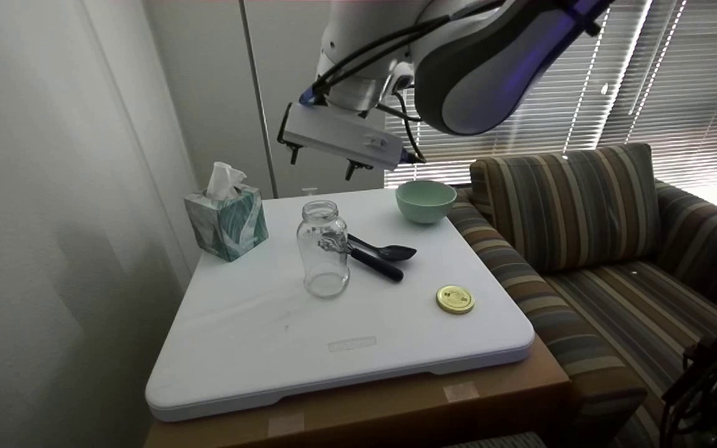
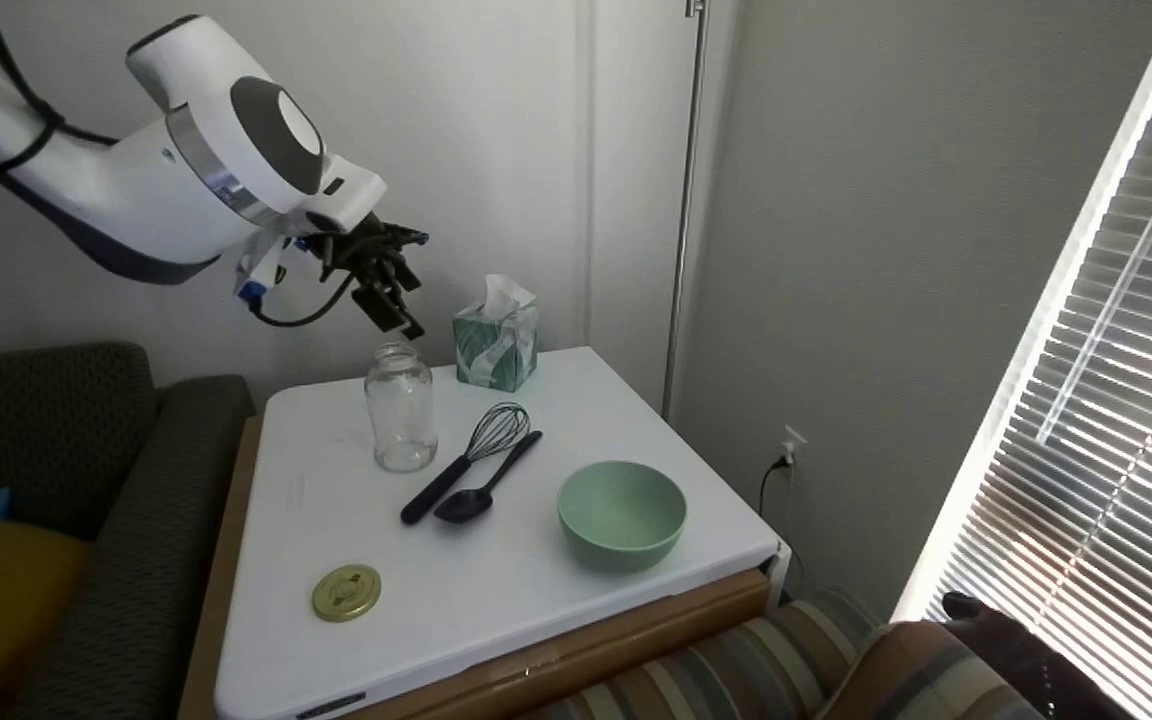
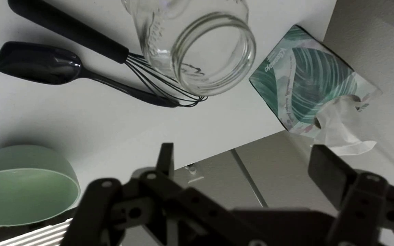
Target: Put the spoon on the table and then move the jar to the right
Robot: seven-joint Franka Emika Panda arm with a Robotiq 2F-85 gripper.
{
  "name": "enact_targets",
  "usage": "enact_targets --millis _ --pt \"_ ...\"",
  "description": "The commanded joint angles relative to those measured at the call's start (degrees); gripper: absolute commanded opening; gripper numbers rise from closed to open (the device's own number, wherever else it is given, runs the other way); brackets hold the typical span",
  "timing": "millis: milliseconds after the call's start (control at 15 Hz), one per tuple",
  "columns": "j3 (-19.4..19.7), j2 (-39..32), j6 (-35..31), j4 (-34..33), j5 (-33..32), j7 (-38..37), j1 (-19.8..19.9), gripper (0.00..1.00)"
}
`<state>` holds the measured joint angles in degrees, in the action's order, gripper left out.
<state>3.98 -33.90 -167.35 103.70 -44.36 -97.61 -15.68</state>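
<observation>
The black spoon (image 1: 398,252) lies on the white table (image 1: 234,354), beside the whisk. It also shows in an exterior view (image 2: 466,504) and whole in the wrist view (image 3: 39,63). The clear glass jar (image 1: 324,264) stands upright and without a lid near the whisk head, as it also does in an exterior view (image 2: 402,410). In the wrist view the jar (image 3: 214,54) is at the top, mouth towards the camera, its base cut off. My gripper (image 3: 243,153) is open with nothing between its fingers. In both exterior views the gripper (image 1: 322,163) is raised above the table, apart from everything.
A whisk (image 2: 436,490) lies between jar and spoon. A pale green bowl (image 2: 622,515) stands at the table's edge. A gold lid (image 1: 455,299) lies flat. A tissue box (image 1: 228,221) stands by the wall. A striped sofa (image 1: 582,211) adjoins the table.
</observation>
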Motion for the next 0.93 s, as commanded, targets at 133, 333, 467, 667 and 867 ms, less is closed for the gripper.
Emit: enact_targets --millis 133,333,467,667,867 --pt "-12.2 0.4 11.6 -2.8 17.4 19.0 8.5 1.0" --pt "-9.9 -0.2 20.8 -7.4 31.5 30.7 5.5 1.0" --pt "-8.0 -0.7 26.0 -10.5 35.3 33.9 4.4 1.0" --pt "-5.1 -1.2 31.8 -13.8 36.0 34.1 3.0 1.0" --pt "-3.9 -2.9 33.1 -14.9 35.6 34.2 2.8 1.0"
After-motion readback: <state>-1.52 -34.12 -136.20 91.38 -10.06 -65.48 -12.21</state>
